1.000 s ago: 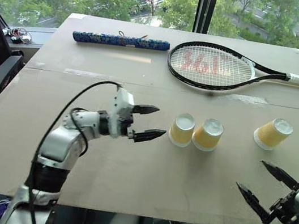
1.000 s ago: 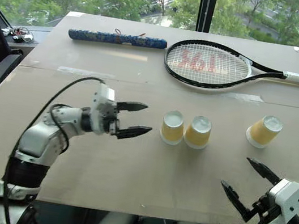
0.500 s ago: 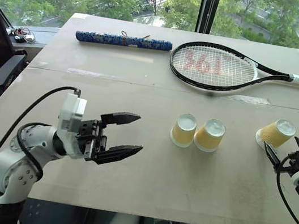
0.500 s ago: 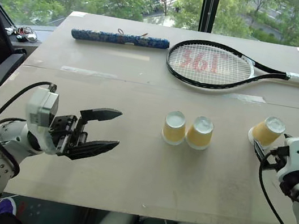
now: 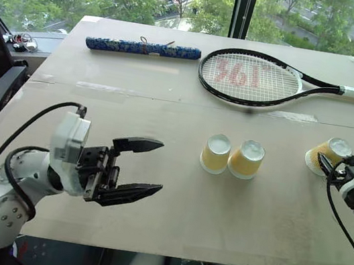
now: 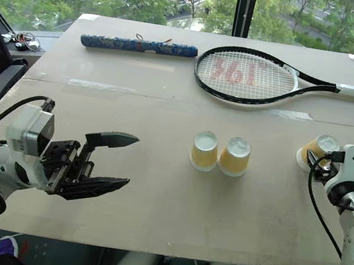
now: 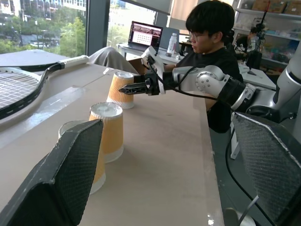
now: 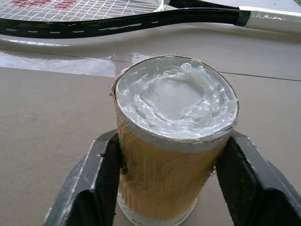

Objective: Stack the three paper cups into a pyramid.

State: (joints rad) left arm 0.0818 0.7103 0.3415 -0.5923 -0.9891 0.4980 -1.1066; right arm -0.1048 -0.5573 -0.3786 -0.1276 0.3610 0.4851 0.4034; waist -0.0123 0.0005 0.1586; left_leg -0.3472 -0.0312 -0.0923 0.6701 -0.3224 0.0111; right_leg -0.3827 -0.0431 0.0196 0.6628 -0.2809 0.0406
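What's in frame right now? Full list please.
cups: 3, yellow-orange with white bases up; two side by side mid-table, the third apart at the right edge, between the right gripper's fingers
racket: 1, black frame, white grip; far side of the table
blue tube: 1, patterned; far left, beside the racket head
table: 1, beige
windows: trees outside, beyond the table
person: 1, dark top, seated at the table's right end
laptop: 1, open, on a desk behind the person
left gripper: open, holds nothing, over the near left of the table
right gripper: shut on the third cup
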